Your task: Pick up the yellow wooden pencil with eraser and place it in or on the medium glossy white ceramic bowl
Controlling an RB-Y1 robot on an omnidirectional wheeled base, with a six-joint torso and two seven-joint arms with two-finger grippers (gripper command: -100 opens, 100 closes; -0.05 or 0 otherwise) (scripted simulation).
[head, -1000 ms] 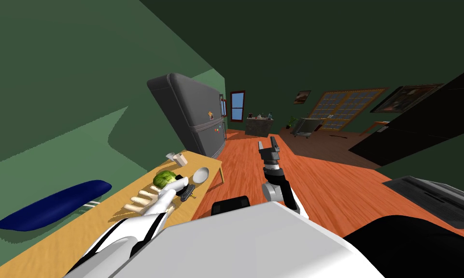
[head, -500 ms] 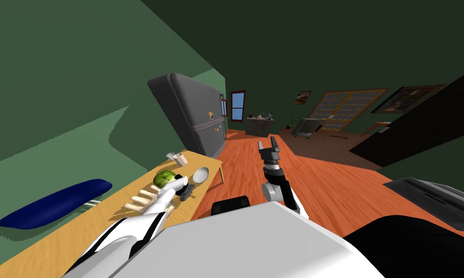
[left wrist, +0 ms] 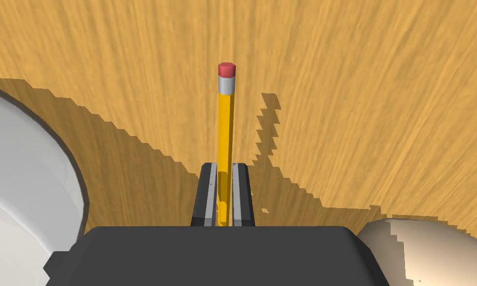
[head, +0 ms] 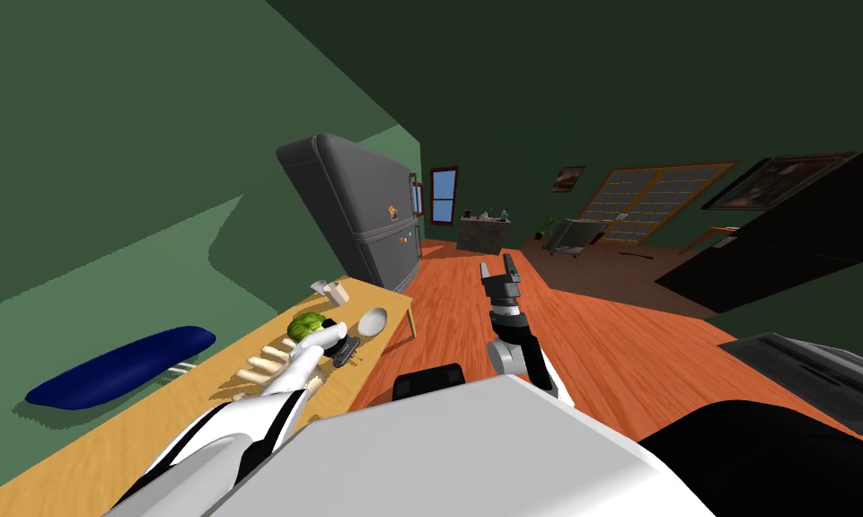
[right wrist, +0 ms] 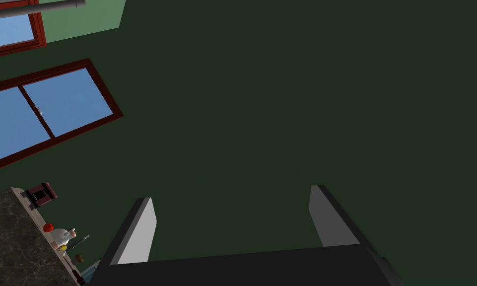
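In the head view the left arm reaches over a wooden table (head: 151, 431) that runs along the green wall. The left gripper (head: 347, 350) hangs low above the tabletop, just beside a white bowl (head: 374, 320) near the table's far end. The bowl stands upright, its opening facing up; what it holds cannot be made out from here. A green cabbage (head: 307, 326) sits on the gripper's other side, with pale bread rolls (head: 263, 363) behind it along the forearm. The right gripper (head: 497, 269) is raised over the orange floor (head: 600, 341), well apart from the table.

In the left wrist view the two fingers are clamped on the yellow pencil (left wrist: 225, 124), pressing its sides near the lower end. Its long axis runs straight on from the fingers. The pink eraser and grey metal band point away from the gripper's body, towards the tabletop. Whether the eraser touches the wood cannot be told. The bowl's wall curves up beside the gripper, apart from the pencil, which is outside it.

In the right wrist view the fingers stand wide apart and hold nothing.
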